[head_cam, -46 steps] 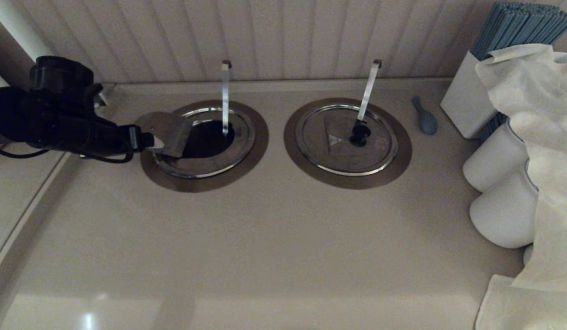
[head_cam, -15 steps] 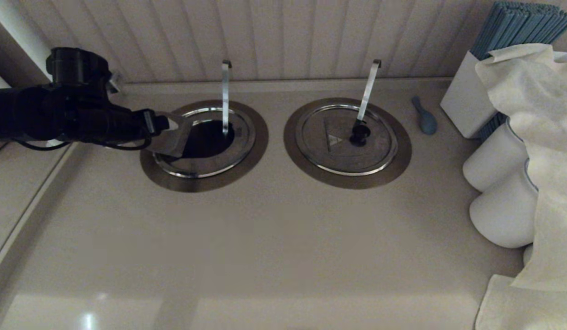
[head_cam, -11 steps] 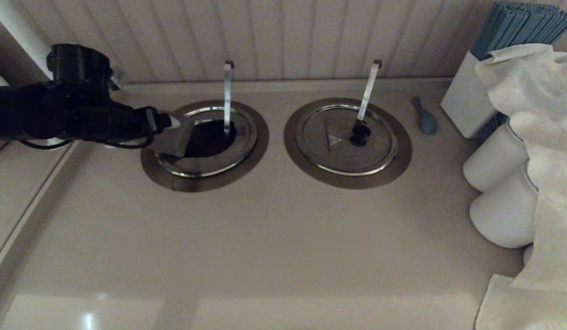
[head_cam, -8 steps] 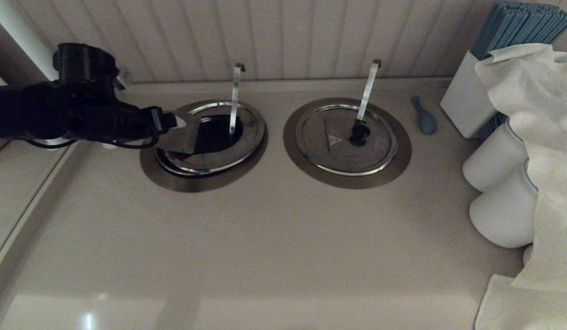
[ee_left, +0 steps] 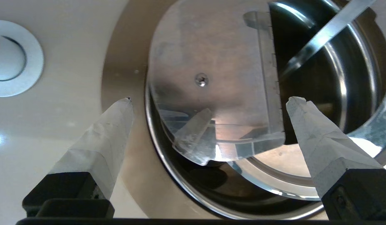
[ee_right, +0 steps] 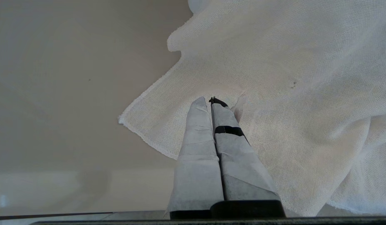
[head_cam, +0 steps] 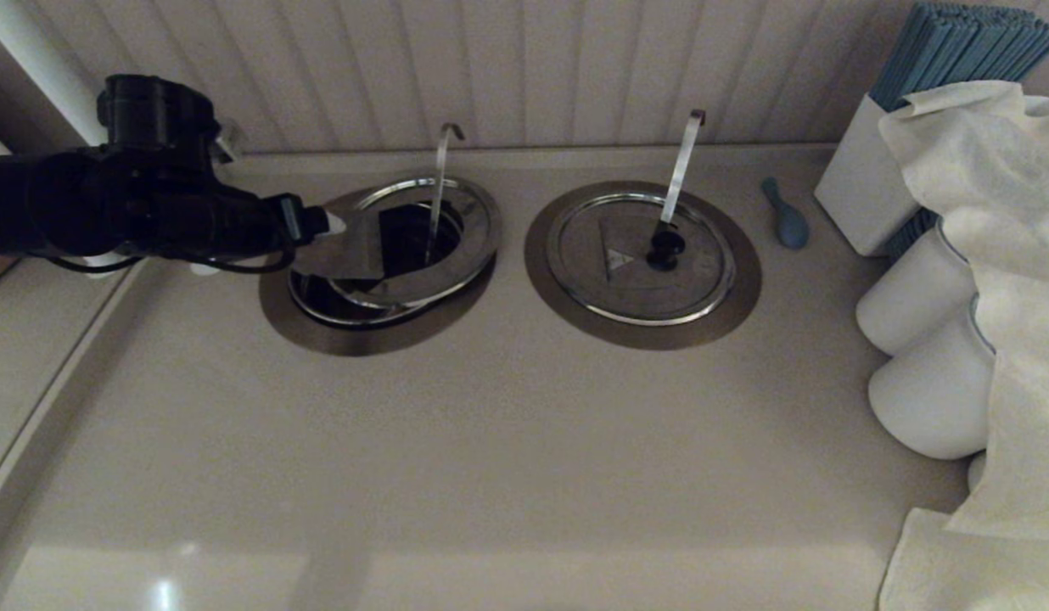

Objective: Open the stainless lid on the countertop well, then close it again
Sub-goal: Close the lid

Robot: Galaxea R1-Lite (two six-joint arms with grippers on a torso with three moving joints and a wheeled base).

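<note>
On the left, the stainless lid (head_cam: 469,242) lies tilted and shifted toward the back right on its countertop well (head_cam: 321,297), leaving a dark crescent uncovered at the front left. Its folding flap (head_cam: 346,246) (ee_left: 218,72) lies folded back, underside showing. The thin hooked rod (head_cam: 438,187) (ee_left: 324,34) leans in the opening. My left gripper (head_cam: 331,225) (ee_left: 211,99) is open, its fingertips at the flap's left edge and wide apart on either side of it. The wide collar ring (head_cam: 363,338) surrounds the well. My right gripper (ee_right: 210,100) is shut, parked over a white cloth (ee_right: 289,78).
The twin lid (head_cam: 609,288) with black knob (head_cam: 664,246) and narrow strip handle (head_cam: 681,161) sits closed to the right. Further right are a blue spoon (head_cam: 788,216), a white box of blue straws (head_cam: 864,187), white jars (head_cam: 915,305) and draped cloth (head_cam: 1000,255). The panelled wall stands just behind.
The lid disc has lifted off its seat and slid toward the back right, tilting the rod with it. My left gripper has moved right with the flap.
</note>
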